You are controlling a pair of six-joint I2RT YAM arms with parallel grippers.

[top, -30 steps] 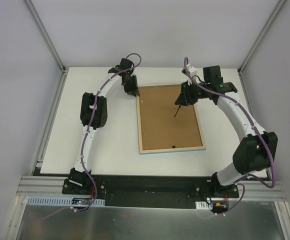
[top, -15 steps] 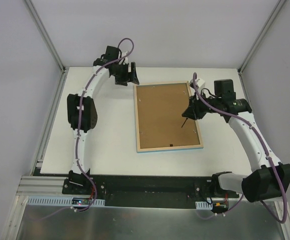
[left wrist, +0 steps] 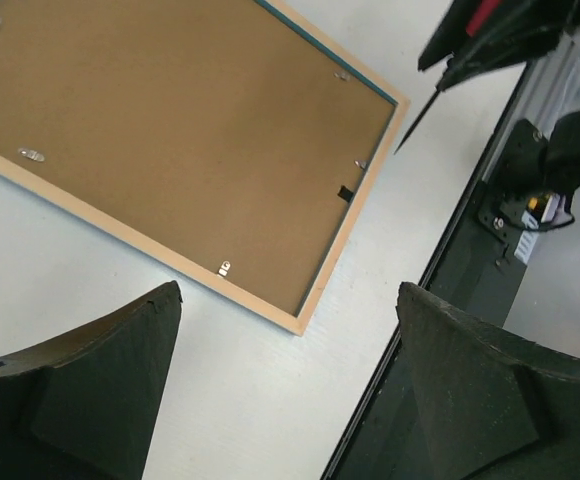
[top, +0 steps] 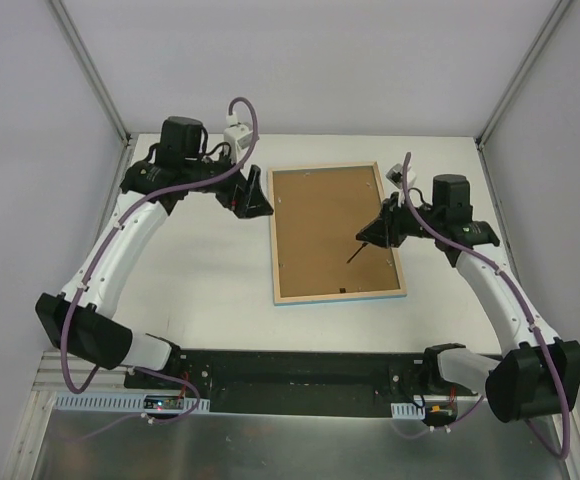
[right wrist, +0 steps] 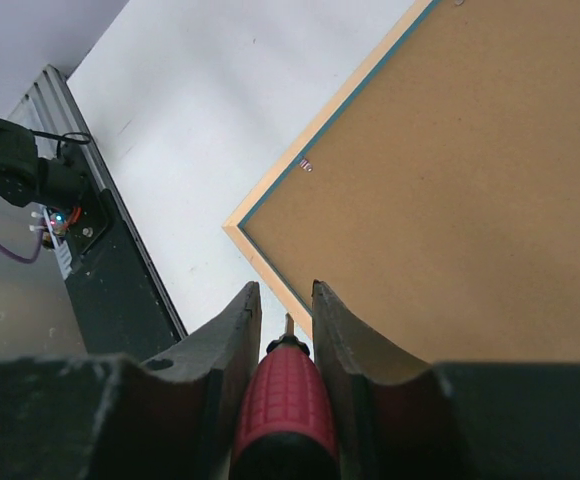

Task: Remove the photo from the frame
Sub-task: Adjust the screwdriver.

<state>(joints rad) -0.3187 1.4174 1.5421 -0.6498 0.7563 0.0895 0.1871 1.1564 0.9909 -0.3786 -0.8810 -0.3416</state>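
— Where does the frame (top: pixel 315 235) sit for you right now?

— It lies flat on the white surface (top: pixel 200 280) between your two arms, face down. You are looking at its brown back panel, rimmed in pale wood, with a thin turquoise line along the near edge. Small metal tabs (left wrist: pixel 224 267) sit round the edge of the panel. The photo is hidden from every view.

— And your left gripper (left wrist: pixel 288 288)?

— Its fingers (left wrist: pixel 100 380) are spread wide with nothing between them. From above, it hangs over the bare surface just beside the frame's far left corner, not touching it.

— Your right gripper (right wrist: pixel 285 300)?

— Its fingers (right wrist: pixel 345 350) pinch the red handle of the screwdriver (right wrist: pixel 282 400) from both sides. The dark shaft slants down over the right part of the back panel, towards the near end. You cannot tell from these views whether the tip touches the board or hangs just above it.
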